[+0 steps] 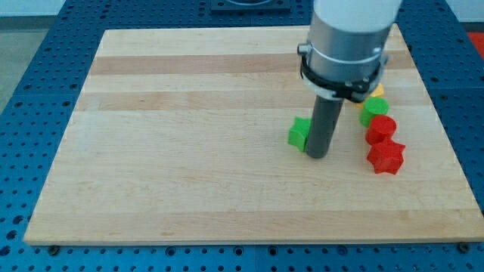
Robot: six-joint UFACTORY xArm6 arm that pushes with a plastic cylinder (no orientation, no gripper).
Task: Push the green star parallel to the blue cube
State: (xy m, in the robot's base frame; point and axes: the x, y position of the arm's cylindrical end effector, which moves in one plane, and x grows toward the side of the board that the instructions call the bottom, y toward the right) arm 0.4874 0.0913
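A green block [299,133] lies right of the board's middle, partly hidden by the rod, so I cannot make out its shape fully. My tip [318,156] rests on the board right against the green block's right side. No blue cube shows in the camera view; the arm's grey body may hide it.
To the right of the rod a green round block [373,110], a red block [381,128] and a red star [386,156] stand in a column. A yellow block [376,91] peeks out under the arm. The wooden board [189,151] lies on a blue perforated table.
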